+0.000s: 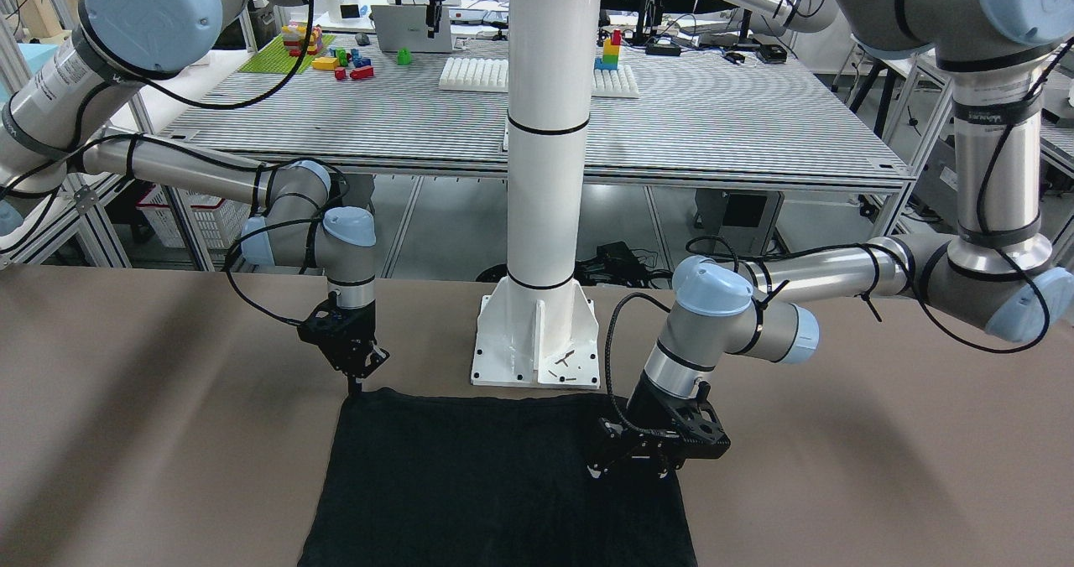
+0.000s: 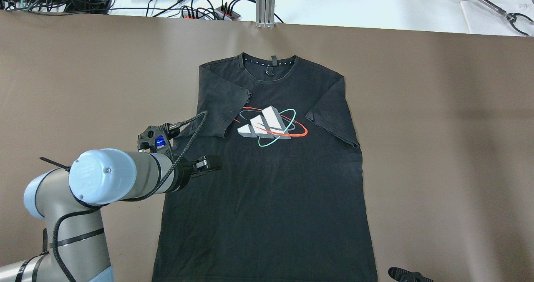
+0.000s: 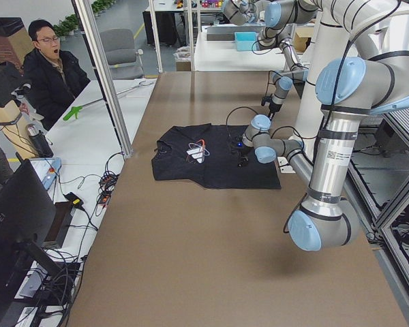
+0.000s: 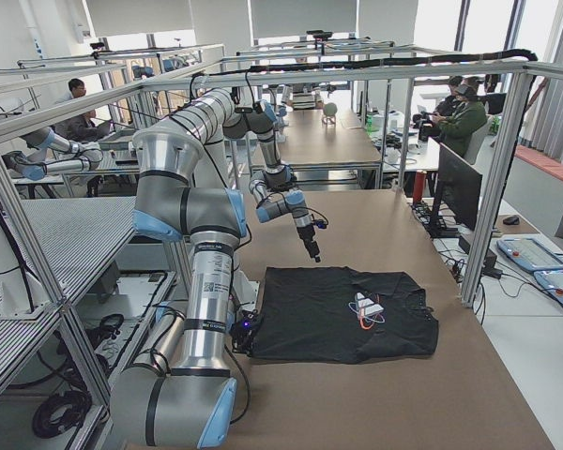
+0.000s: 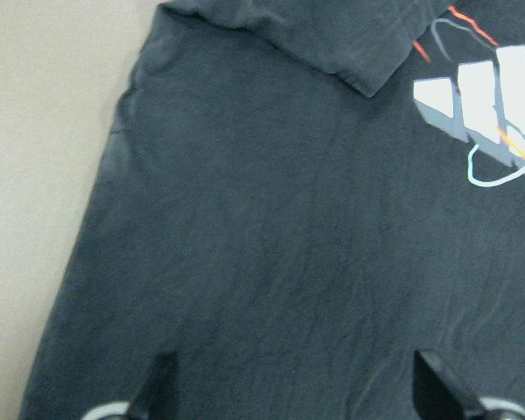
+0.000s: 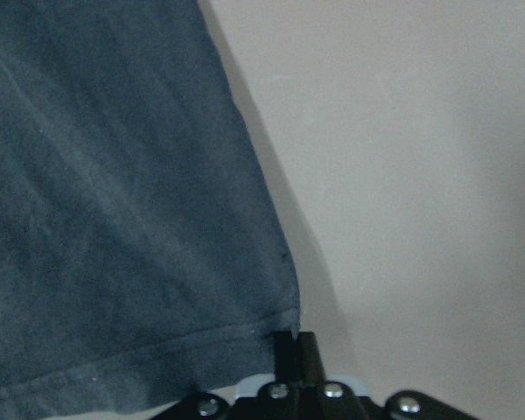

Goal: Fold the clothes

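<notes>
The clothes (image 2: 271, 182) are one black T-shirt with a white, red and teal logo. It lies flat on the brown table (image 2: 438, 148) with both sleeves turned in. My left gripper (image 1: 629, 469) is open and hovers over the shirt's left side below the sleeve. Its two fingertips stand wide apart in the left wrist view (image 5: 295, 385), with nothing between them. My right gripper (image 1: 355, 382) is shut at the shirt's right hem corner. In the right wrist view (image 6: 297, 350) the hem corner (image 6: 284, 325) ends right where the fingertips meet.
The white pole's base plate (image 1: 537, 349) stands just behind the shirt's hem. Cables and power strips (image 2: 200, 11) lie past the table's far edge. A person (image 3: 51, 68) sits at a side desk beyond the table's far long edge.
</notes>
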{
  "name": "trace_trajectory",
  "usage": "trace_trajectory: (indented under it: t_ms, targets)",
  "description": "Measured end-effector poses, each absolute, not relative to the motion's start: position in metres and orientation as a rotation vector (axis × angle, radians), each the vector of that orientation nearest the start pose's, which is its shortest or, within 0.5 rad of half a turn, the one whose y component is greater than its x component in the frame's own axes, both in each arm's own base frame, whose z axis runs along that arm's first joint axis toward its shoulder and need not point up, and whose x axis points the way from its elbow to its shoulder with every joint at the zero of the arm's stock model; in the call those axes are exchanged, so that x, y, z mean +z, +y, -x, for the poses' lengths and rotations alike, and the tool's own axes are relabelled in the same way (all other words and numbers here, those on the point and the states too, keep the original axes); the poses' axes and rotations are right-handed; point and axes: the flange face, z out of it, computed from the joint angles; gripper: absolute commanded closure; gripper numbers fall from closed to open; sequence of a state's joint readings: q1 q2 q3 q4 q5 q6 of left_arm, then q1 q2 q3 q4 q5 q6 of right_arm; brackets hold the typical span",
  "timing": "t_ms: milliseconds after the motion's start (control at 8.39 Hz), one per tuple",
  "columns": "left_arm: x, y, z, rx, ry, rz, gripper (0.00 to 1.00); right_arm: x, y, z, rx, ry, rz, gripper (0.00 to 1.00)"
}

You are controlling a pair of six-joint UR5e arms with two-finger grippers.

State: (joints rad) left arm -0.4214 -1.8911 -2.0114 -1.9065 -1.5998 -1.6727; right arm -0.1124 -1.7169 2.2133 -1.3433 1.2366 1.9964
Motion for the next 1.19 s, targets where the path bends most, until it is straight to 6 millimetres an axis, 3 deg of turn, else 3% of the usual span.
trace_trajectory:
  t_ms: [119,358,477,834,1192]
  targets:
    - [0.266,-0.317,-0.444,-0.466,1.085,-0.148,0.14,0.395,-0.113,0.435,0.416,-0.792,-0.102,1.00]
    - [0.292,-0.268,-0.433,-0.478,1.053,-0.123,0.33,0.389,-0.104,0.434,0.408,-0.804,-0.079,1.00]
    - [0.308,-0.243,-0.435,-0.484,1.026,-0.104,0.38,0.387,-0.102,0.434,0.406,-0.807,-0.074,1.00]
    - [0.345,-0.174,-0.453,-0.505,0.965,-0.054,0.43,0.386,-0.101,0.435,0.406,-0.810,-0.072,1.00]
    - [0.367,-0.135,-0.463,-0.504,0.933,-0.041,0.45,0.386,-0.102,0.435,0.408,-0.810,-0.074,1.00]
